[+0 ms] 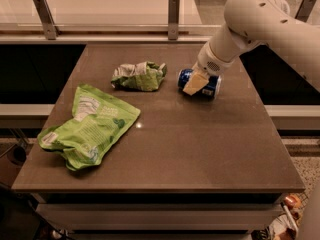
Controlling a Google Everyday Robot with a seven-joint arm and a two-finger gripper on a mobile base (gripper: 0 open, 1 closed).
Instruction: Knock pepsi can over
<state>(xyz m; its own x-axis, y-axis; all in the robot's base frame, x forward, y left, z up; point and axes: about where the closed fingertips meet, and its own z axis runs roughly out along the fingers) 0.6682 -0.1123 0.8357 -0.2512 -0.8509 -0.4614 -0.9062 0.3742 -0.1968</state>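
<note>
The pepsi can (209, 88) is dark blue with white markings. It lies on its side on the brown table (200, 149), at the back right. My gripper (196, 82) hangs from the white arm (260, 24) and its tan fingertip (195, 84) rests against the front of the can, covering its middle. The can's left end shows beside the fingertip.
A crumpled green-and-white snack bag (139, 76) lies left of the can. A larger flat green bag (92, 125) lies at the front left. A counter with metal posts (173, 17) runs behind the table. The arm reaches in from the upper right.
</note>
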